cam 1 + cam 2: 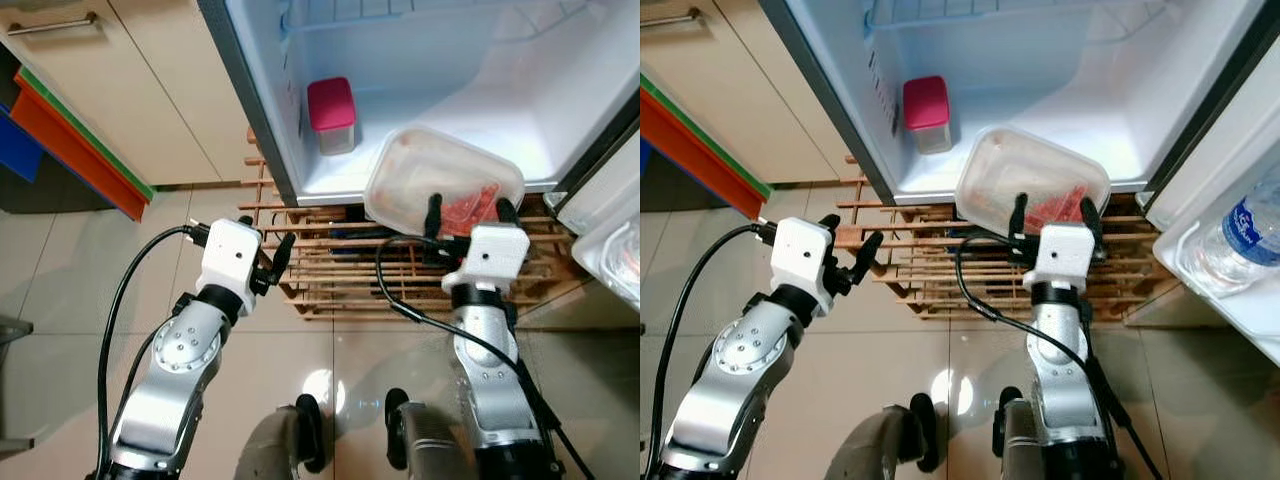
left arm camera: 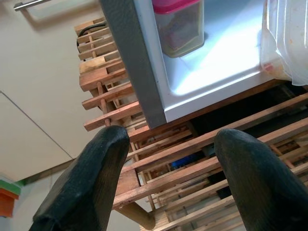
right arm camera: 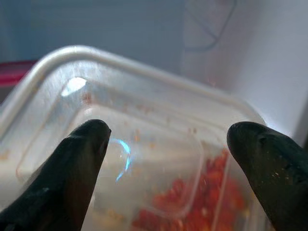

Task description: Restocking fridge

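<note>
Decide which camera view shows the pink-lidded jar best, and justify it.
Left eye view: the pink-lidded jar stands whole on the fridge floor. Right eye view matches it; the left wrist view crops its lid; the right wrist view catches a pink sliver.
</note>
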{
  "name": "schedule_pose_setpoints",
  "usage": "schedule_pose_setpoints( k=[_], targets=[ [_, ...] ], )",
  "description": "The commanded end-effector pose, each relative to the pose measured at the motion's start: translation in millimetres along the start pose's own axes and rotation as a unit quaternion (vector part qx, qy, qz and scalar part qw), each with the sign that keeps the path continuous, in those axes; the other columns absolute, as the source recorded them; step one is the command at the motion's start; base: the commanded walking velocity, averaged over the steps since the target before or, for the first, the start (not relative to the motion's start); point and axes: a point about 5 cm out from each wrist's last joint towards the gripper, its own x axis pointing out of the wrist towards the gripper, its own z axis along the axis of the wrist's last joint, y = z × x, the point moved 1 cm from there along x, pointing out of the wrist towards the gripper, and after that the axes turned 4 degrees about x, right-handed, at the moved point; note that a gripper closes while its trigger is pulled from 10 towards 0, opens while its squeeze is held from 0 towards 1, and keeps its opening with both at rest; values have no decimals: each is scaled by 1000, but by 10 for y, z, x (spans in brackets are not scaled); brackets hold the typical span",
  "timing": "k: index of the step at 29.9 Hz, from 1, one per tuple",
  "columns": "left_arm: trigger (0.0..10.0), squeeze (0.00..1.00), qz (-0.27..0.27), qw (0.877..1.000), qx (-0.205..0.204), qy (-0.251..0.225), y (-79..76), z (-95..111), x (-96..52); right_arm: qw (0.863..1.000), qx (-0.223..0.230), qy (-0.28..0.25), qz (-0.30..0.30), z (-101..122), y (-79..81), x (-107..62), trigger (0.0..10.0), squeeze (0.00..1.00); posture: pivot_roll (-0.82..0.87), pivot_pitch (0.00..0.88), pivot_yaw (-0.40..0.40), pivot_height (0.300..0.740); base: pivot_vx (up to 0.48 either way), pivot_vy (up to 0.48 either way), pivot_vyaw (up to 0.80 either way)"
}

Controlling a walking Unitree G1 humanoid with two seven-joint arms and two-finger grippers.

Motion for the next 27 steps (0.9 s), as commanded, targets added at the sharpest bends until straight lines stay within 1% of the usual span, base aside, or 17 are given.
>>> schedule_pose_setpoints(
  k=[1, 3, 5, 8, 9, 10, 12, 14, 15, 16, 19, 20, 22, 24, 25, 26, 27],
  targets=[
    [10000, 0, 7, 1000, 6, 4, 15, 2, -21, 1000, 1, -9, 8, 20, 64, 10, 10000, 0, 62, 314, 127, 740, 0, 0, 0],
    [10000, 0, 10, 1000, 4, 5, 10, 0, -15, 1000, -3, -27, 11, 88, 74, 80, 10000, 0, 62, 315, 123, 740, 0, 0, 0],
    [10000, 0, 11, 1000, 3, 4, 5, 5, -14, 999, -4, -34, 11, 117, 67, 98, 10000, 0, 58, 316, 116, 740, 0, 0, 0],
    [10000, 0, 12, 1000, -1, 0, -3, 29, -12, 999, -3, -46, 5, 203, 22, 91, 10000, 0, 54, 318, 111, 740, 0, 0, 0],
    [10000, 0, 12, 1000, -5, -3, -12, 43, -9, 999, -1, -50, 2, 256, -14, 42, 10000, 0, 43, 317, 104, 740, 0, 0, 0],
    [10000, 0, 12, 1000, -5, -3, -12, 43, -9, 999, -1, -50, 2, 256, -14, 42, 10000, 0, 43, 317, 104, 740, 0, 0, 0],
    [10000, 0, 6, 1000, -15, -8, -42, 67, 0, 999, 2, -48, -1, 332, -70, -95, 10000, 0, 33, 319, 99, 740, 0, 0, 0],
    [10000, 0, 0, 1000, -14, -13, -67, 82, 2, 999, 3, -37, -8, 375, -142, -279, 10000, 0, 21, 321, 93, 740, 0, 0, 0],
    [10000, 0, 0, 1000, -14, -13, -67, 82, 2, 999, 3, -37, -8, 375, -142, -279, 10000, 0, 21, 321, 93, 740, 0, 0, 0],
    [10000, 0, 0, 1000, -14, -13, -72, 83, 3, 999, 1, -32, -10, 379, -164, -334, 10000, 0, 21, 321, 93, 740, 0, 0, 0],
    [10000, 0, 1, 1000, -29, -7, -84, 66, 1, 999, 5, 25, -29, 289, -263, -694, 10000, 0, -5, 327, 89, 740, 0, 0, 0],
    [10000, 0, 1, 1000, -29, -7, -84, 66, 1, 999, 5, 25, -29, 289, -263, -694, 10000, 0, -5, 327, 89, 740, 0, 0, 0],
    [10000, 0, -1, 1000, -31, -7, -102, 65, -1, 998, 15, 61, -29, 200, -266, -846, 10000, 0, -6, 333, 92, 740, 0, 0, 0],
    [10000, 0, -1, 1000, -31, -7, -102, 65, -1, 998, 15, 61, -29, 200, -266, -846, 10000, 0, -6, 333, 92, 740, 0, 0, 0],
    [10000, 0, -3, 999, -31, -6, -112, 64, -3, 996, 21, 79, -25, 135, -253, -902, 10000, 0, -8, 334, 92, 740, 0, 0, 0],
    [10000, 0, -3, 999, -31, -6, -112, 64, -3, 996, 21, 79, -25, 135, -253, -902, 10000, 0, -8, 334, 92, 740, 0, 0, 0],
    [10000, 0, -4, 999, -32, -5, -118, 58, -2, 995, 20, 99, -21, 55, -255, -956, 10000, 0, -8, 335, 91, 740, 0, 0, 0]
  ],
)
